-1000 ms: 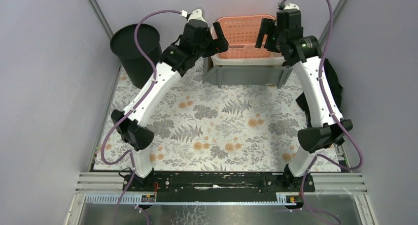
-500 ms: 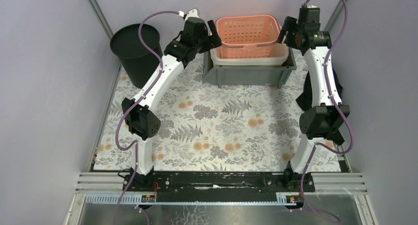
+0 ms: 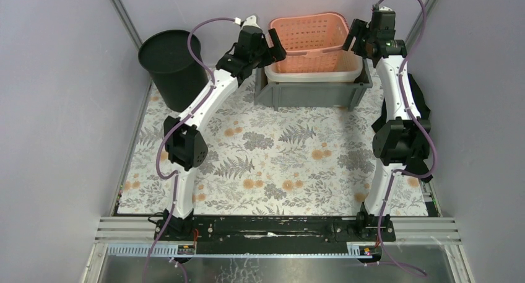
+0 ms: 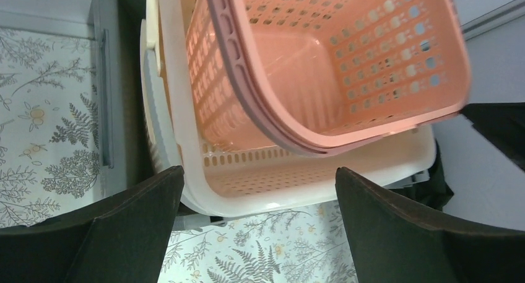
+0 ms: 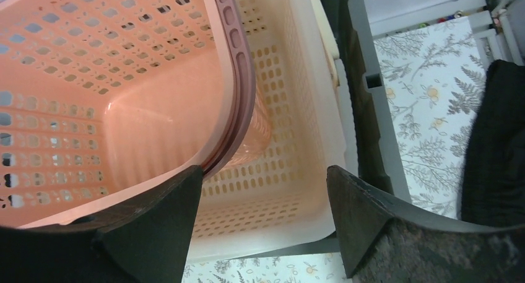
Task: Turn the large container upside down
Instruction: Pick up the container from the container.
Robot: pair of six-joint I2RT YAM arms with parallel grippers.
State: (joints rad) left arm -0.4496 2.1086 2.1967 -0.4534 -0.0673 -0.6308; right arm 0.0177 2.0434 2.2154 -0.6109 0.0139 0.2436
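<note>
Left gripper (image 4: 258, 173): jaws at full spread, nothing between them. Right gripper (image 5: 265, 170): jaws also wide, with the rim of the pink basket (image 3: 309, 38) running close by one finger and no closed hold evident. The pink basket, judged to be the large container, sits tilted inside the white basket (image 3: 309, 77), which is nested in the grey crate (image 3: 309, 95) at the back of the table (image 3: 278, 159), flanked by both grippers. Risk: with neither jaw clamped, a turn attempted now could let the basket slip back, or its rim could catch the white basket and drag it out as well.
</note>
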